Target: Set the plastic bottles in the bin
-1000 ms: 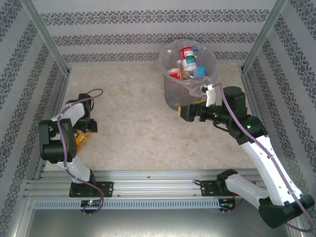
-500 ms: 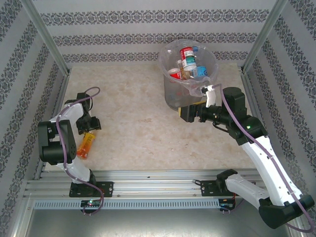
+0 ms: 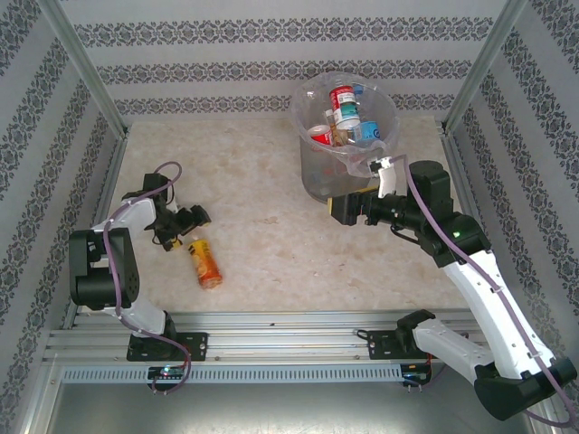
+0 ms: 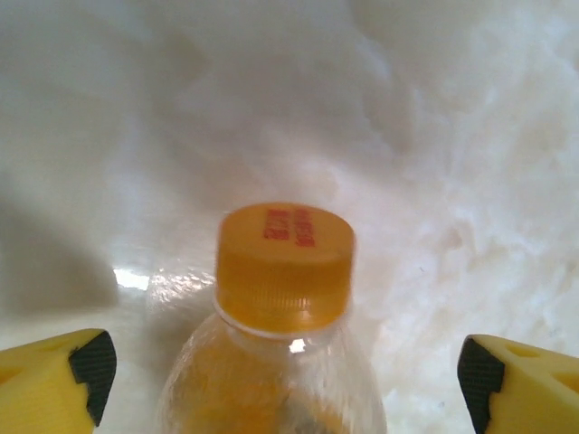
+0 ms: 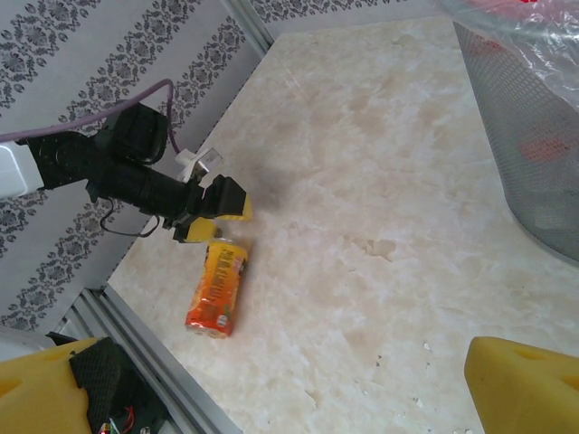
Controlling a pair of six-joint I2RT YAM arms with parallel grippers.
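Bottle (image 3: 204, 262) with an orange label lying on its side on the table (image 3: 262, 172), near the left front edge.
Its orange cap (image 4: 285, 267) points into the left gripper (image 3: 184, 230), whose jaws stand wide apart on either side of the neck without touching it. Other bottles (image 3: 342, 113) sit heaped inside the bin (image 3: 317, 176) at the far right. The right gripper (image 3: 344, 208) hangs just beside the bin's near wall, jaws spread and holding nothing.
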